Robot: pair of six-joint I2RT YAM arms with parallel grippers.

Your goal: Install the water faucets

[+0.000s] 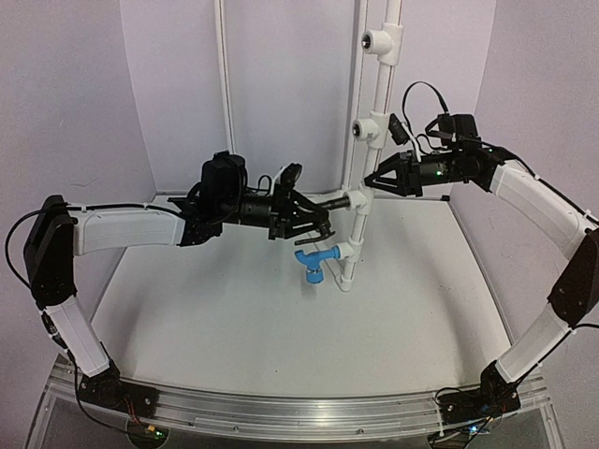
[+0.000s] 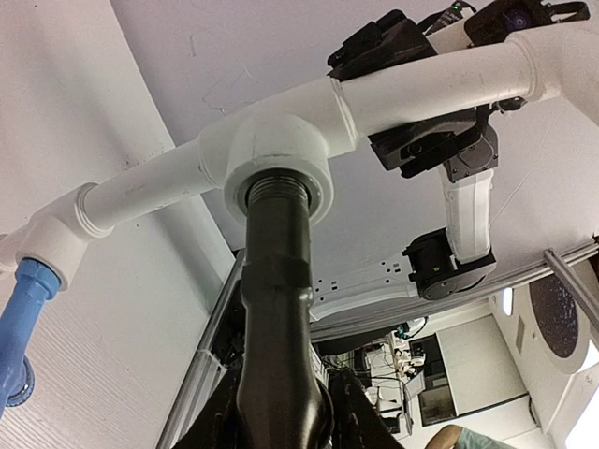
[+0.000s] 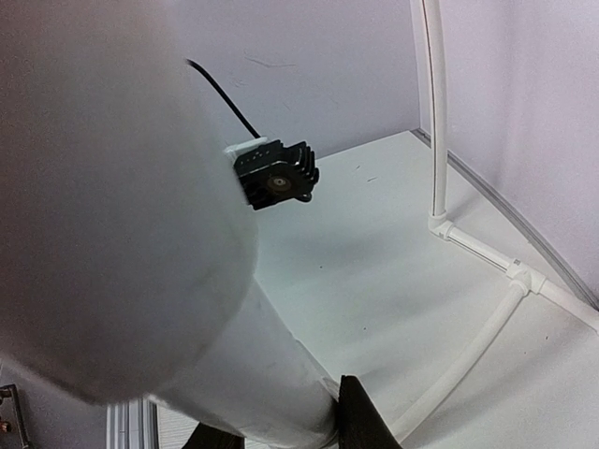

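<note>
— Two faucets! Where are they?
— Both are on the white pipe stand. It stands up near the middle of the counter. The blue faucet is low down, in the lowest tee, just above the counter. It sticks out toward the left edge.
— And the black one?
— The black faucet is in the next tee up. Its screw end is in the round mouth of that tee (some of the thread shows). It points toward the left edge too.
— Is anything holding it?
— Yes. The left arm reaches in from the left edge. The left jaws are squeezed on the black faucet, one on each side of its fat end.
— What about the other arm?
— The right arm comes in from the right edge. The right jaws are clamped on the white pipe, just above the tee with the black faucet. In the right wrist view the pipe looks huge, and one dark finger is pressed to it.
— Do the faucets touch?
— No. They are apart, the black one above the blue one.
</note>
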